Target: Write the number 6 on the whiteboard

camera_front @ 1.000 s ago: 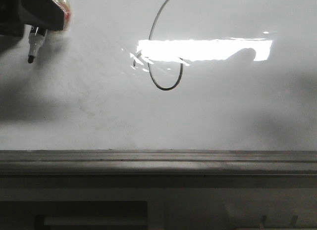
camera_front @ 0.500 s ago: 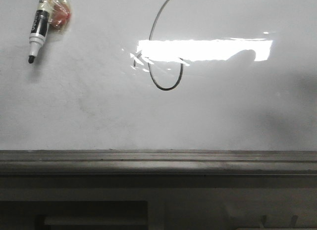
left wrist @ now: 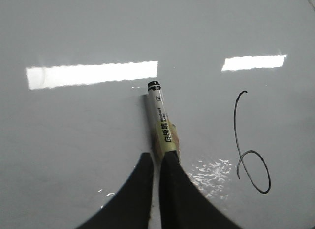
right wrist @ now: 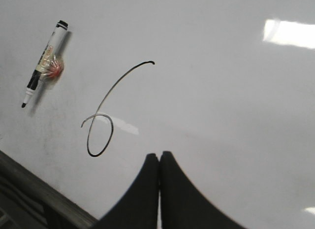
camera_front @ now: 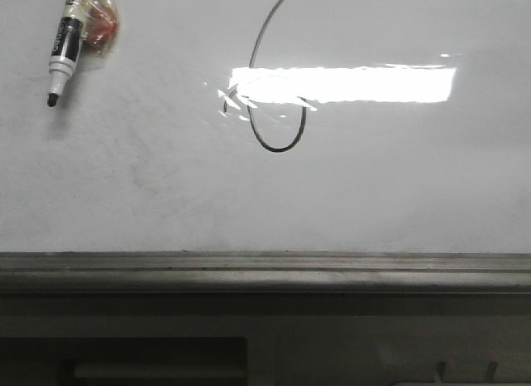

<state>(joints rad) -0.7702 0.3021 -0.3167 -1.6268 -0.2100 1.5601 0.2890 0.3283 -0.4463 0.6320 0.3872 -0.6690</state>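
Observation:
The whiteboard (camera_front: 373, 195) fills the front view. The number 6 (camera_front: 278, 147) is a thin dark line on it, its loop partly under a bright glare, and it also shows as the number 6 (left wrist: 235, 121) and the number 6 (right wrist: 93, 154). A marker (camera_front: 62, 46) lies uncapped on the board at the upper left, apart from the 6. My left gripper (left wrist: 156, 156) hovers over the marker (left wrist: 160, 115), its jaws nearly together with nothing between them. My right gripper (right wrist: 159, 154) is shut and empty, beside the 6. Neither gripper appears in the front view.
A grey metal ledge (camera_front: 265, 270) runs along the board's near edge and shows again as the ledge (right wrist: 39, 194). A reddish wad of tape (camera_front: 101, 25) clings to the marker's barrel. Rectangular light glare (camera_front: 348, 83) lies across the board.
A second ago my left gripper covered the marker's top at the front view's upper left; it has since left that view, and the marker stays on the board. The shadow at the right has gone.

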